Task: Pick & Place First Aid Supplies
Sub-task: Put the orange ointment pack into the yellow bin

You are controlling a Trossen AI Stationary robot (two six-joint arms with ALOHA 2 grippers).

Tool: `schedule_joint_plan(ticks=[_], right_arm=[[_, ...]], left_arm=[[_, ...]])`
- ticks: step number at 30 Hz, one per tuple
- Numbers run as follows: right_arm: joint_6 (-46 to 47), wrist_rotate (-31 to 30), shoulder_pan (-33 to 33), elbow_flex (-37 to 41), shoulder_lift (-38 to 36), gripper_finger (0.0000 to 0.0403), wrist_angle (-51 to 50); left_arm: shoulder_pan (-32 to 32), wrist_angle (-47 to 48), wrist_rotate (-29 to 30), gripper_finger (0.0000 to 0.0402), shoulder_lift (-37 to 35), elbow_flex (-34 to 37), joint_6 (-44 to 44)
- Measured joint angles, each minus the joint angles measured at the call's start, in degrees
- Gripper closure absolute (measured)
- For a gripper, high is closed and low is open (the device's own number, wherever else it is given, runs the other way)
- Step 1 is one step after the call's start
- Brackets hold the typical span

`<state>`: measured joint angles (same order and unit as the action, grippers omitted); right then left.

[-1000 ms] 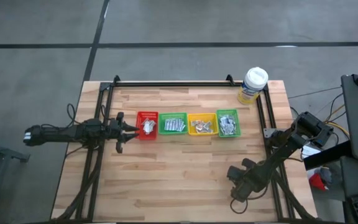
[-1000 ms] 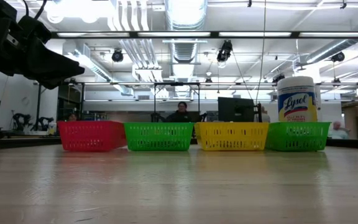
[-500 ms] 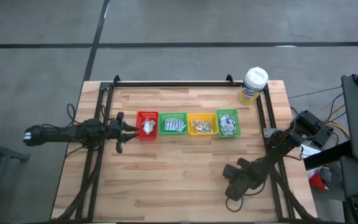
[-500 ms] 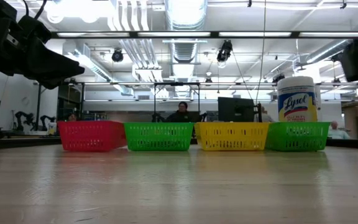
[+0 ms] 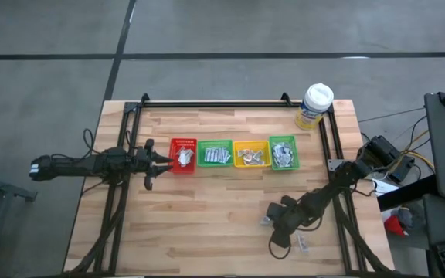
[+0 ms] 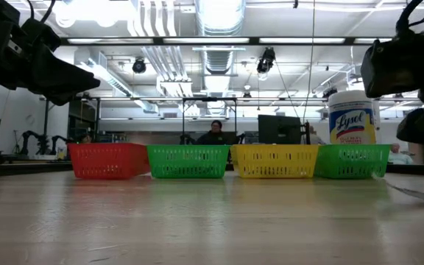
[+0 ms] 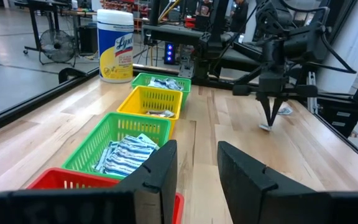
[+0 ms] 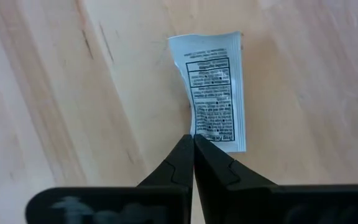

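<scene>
A white sachet with black print (image 8: 213,93), one of the first aid supplies, is held just over the wooden table at the near right (image 5: 265,222). My right gripper (image 8: 193,138) is shut and points steeply down, its tips at that sachet. The left wrist view shows it from across the table (image 7: 268,124). A second sachet (image 5: 302,245) lies a little nearer the front edge. My left gripper (image 7: 196,149) waits open and level at the table's left, just left of the red bin (image 5: 182,154). My right gripper's shut fingertips (image 8: 182,149) meet the sachet's short edge near one corner (image 8: 194,127), coming from above at a steep slant. The sachet is tilted, raised off the table. The tips pinch that edge.
Red, green (image 5: 215,154), yellow (image 5: 251,154) and green (image 5: 283,153) bins stand in a row across the table's middle, each holding sachets. A wipes tub (image 5: 314,106) stands at the far right corner. A black frame (image 5: 207,103) runs along the table's edges.
My right gripper has gone toward the table's left edge, staying shut, and has tipped as it went. It now shows in the low view at the right. The second sachet lies uncovered where the gripper stood before.
</scene>
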<state>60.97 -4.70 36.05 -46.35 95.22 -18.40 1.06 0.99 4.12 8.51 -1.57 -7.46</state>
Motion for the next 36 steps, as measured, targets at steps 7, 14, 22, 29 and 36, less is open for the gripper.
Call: schedule_joint_plan(ticks=[7,14,22,29,36], right_arm=[[-1.01,-0.72,-0.29,0.67,-0.11,0.0394,-0.02],[-0.11,-0.02,-0.52,0.88,-0.11,0.0394,-0.23],[-0.22,6.58,-0.47,0.06,-0.46,0.0394,-0.96],[-1.84,7.43,-0.45,-1.46,-1.78,0.0394,-0.94],[-3.4,4.04,-0.77,-1.51,-2.37,0.0394,-1.56]], left_arm=[[-0.01,0.0,0.0,0.0289,0.01,0.0,-0.01],[-0.02,-0.01,0.0,0.0289,0.01,-0.01,-0.01],[-0.02,-0.02,0.0,0.0289,0.01,0.01,0.0],[-0.01,0.0,-0.01,0.0289,0.01,0.01,0.0],[-0.02,0.04,-0.02,0.0289,0.01,0.01,0.0]])
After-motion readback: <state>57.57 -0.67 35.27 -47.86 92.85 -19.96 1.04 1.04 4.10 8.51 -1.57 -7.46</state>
